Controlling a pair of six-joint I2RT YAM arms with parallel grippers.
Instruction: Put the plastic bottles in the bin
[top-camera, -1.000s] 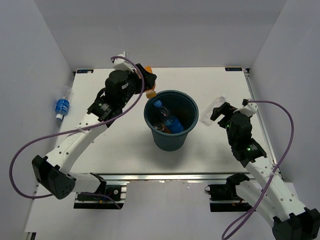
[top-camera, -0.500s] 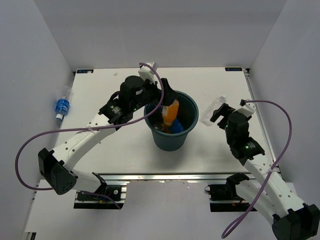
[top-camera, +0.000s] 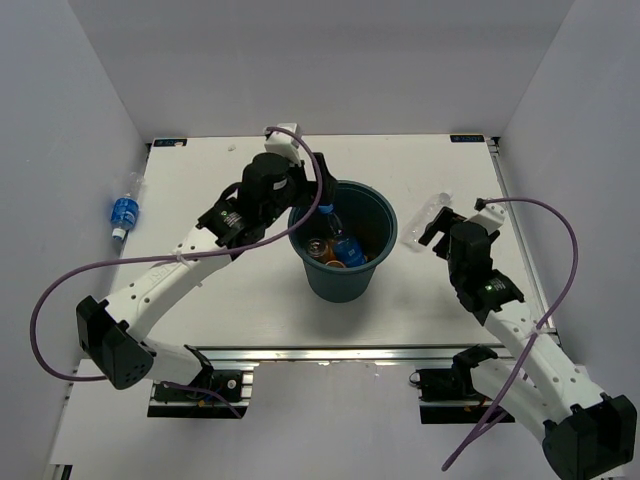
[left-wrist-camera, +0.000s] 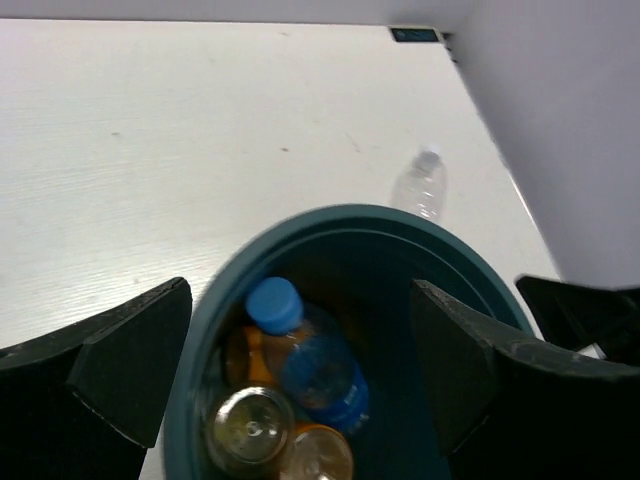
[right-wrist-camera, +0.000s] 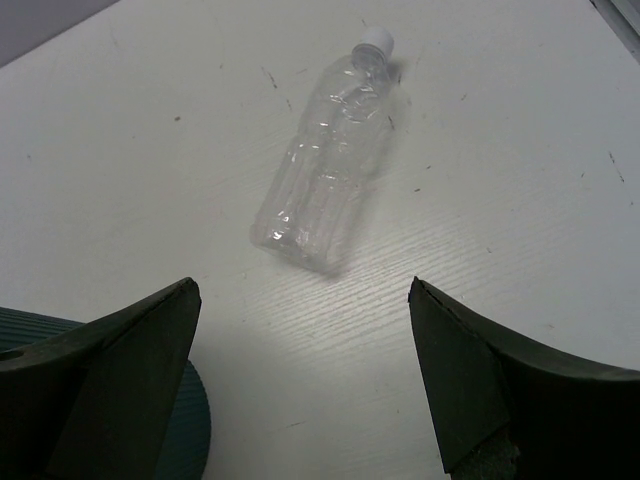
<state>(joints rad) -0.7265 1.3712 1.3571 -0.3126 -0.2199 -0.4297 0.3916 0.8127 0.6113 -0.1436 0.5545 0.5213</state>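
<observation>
The dark blue-grey bin (top-camera: 341, 283) stands mid-table. Inside it lie a blue-capped, blue-labelled bottle (left-wrist-camera: 312, 362) and two orange-filled bottles (left-wrist-camera: 248, 430). My left gripper (top-camera: 322, 197) hangs open over the bin's left rim (left-wrist-camera: 330, 214), nothing between its fingers; in the left wrist view the left gripper (left-wrist-camera: 300, 300) looks at a slant into the bin. A plain clear bottle (right-wrist-camera: 328, 190) lies on its side right of the bin (top-camera: 424, 213). My right gripper (right-wrist-camera: 302, 290) is open just short of the clear bottle, not touching it. Another blue-labelled bottle (top-camera: 122, 211) lies at the far left.
White walls close in the table (top-camera: 230, 290) on the left, back and right. The blue-labelled bottle lies at the table's left edge. The arm bases and an aluminium rail (top-camera: 330, 352) sit along the near edge.
My left arm swung from behind-left of the bin to over it, opened, and the orange bottle it held dropped inside. The right arm shifted only slightly.
</observation>
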